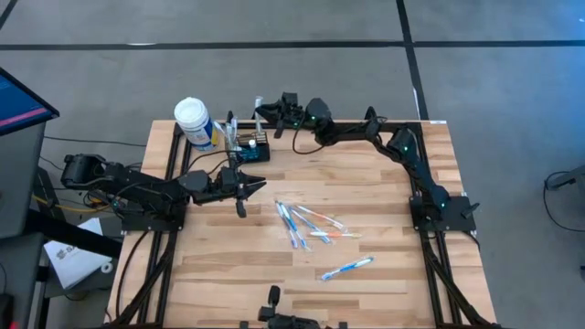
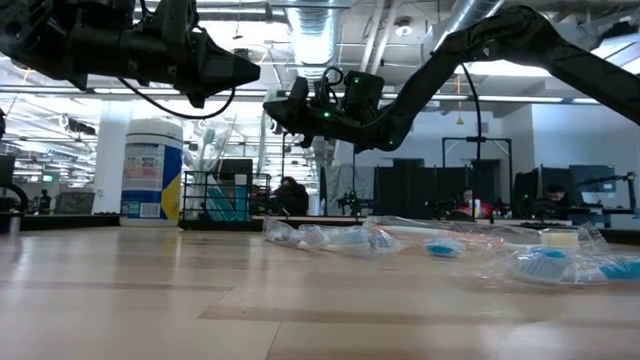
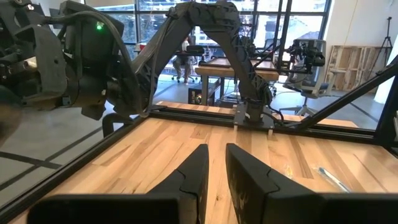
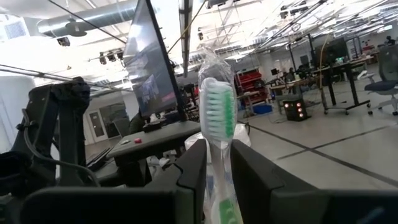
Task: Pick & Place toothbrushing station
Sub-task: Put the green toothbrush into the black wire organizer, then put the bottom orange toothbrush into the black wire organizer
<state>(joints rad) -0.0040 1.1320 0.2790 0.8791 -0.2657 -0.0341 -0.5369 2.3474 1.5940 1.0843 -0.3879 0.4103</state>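
Caddy: the black wire-mesh caddy (image 1: 249,146) sits at the far edge of the desk (image 1: 366,219), just beside the white-capped bottle (image 1: 194,121); wrapped brushes already stand upright in it.
Right jaws: the right gripper (image 1: 263,110) hangs above and just beyond the caddy, at the desk's far rim. A green-bristled toothbrush in clear wrap (image 4: 217,143) stands head-up between the fingers (image 4: 186,168). They flank it closely; whether they grip or have just let go, I cannot tell.
Why held so: the upright handle suits a straight drop into the mesh opening, I judge.
Left jaws: the left gripper (image 1: 240,187) hovers over the desk just on the near side of the caddy, nothing between its fingers (image 3: 193,177), which stand a narrow gap apart. It looks to be waiting.
Remaining stock: a loose cluster of wrapped toothbrushes (image 1: 306,224) lies mid-desk, and one blue toothbrush (image 1: 347,269) lies apart, nearer the front edge.
Edges: caddy and bottle both crowd the far-left corner, so little margin is left behind them; a nudge outward could send either off.
Open room: the desk's centre-right and near side are bare wood, free for the right arm to swing back. The left gripper sits close to the caddy, so approach from that side is tight.
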